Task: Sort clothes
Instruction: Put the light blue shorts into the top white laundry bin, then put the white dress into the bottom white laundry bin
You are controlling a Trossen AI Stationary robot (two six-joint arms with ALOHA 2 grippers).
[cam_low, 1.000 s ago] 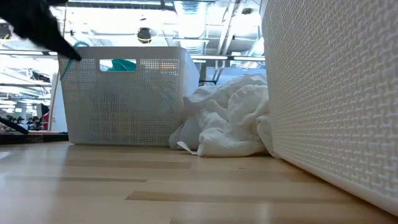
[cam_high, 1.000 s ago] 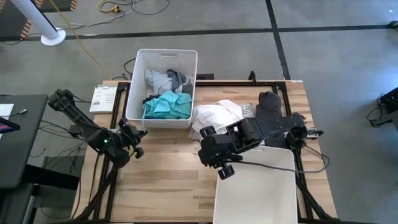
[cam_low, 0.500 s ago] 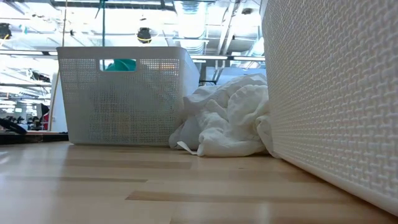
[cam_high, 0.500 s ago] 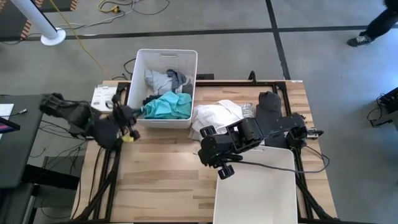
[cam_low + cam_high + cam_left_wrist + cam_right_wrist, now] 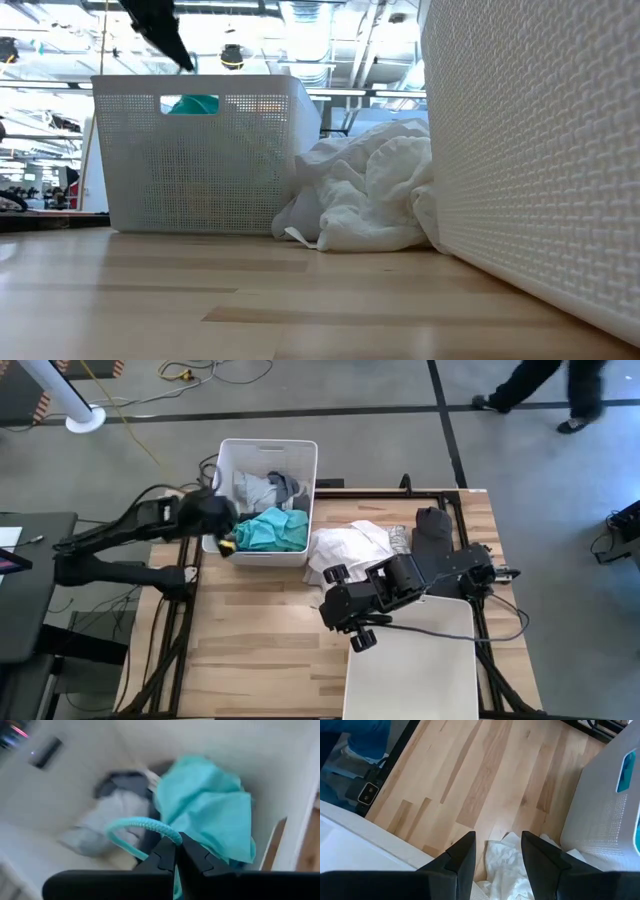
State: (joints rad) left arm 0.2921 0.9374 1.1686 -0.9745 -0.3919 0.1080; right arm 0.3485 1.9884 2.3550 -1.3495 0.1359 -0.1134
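While the left arm reaches over the upper bin's near-left corner, the scene stands as follows:

Left gripper [image 5: 226,543]: at the near-left corner of the upper bin [image 5: 262,448], over its rim. Fingers pressed together, pinching a teal cord [image 5: 142,823] that loops out from between the tips in the left wrist view.

Teal garment [image 5: 272,530]: lying in the near end of the upper bin, crumpled. The left wrist view shows it just beyond the fingertips; the cord appears to belong to it, though the join is hidden.

Other clothes in the bin: a grey-white garment [image 5: 256,488] and a dark grey piece [image 5: 287,484] lie behind the teal one, toward the far end.

White garment [image 5: 346,546]: heaped on the wooden table [image 5: 260,630], just right of the upper bin and touching the lower bin [image 5: 412,665] in the low view.

Dark garment [image 5: 431,523]: on the table at the far right, beside the white heap.

Right gripper [image 5: 352,632]: hanging above the table at the lower bin's far-left corner. Fingers [image 5: 461,855] spread apart, empty; the white garment's edge shows below them.

Person [image 5: 540,382]: walking on the floor beyond the table, upper right.
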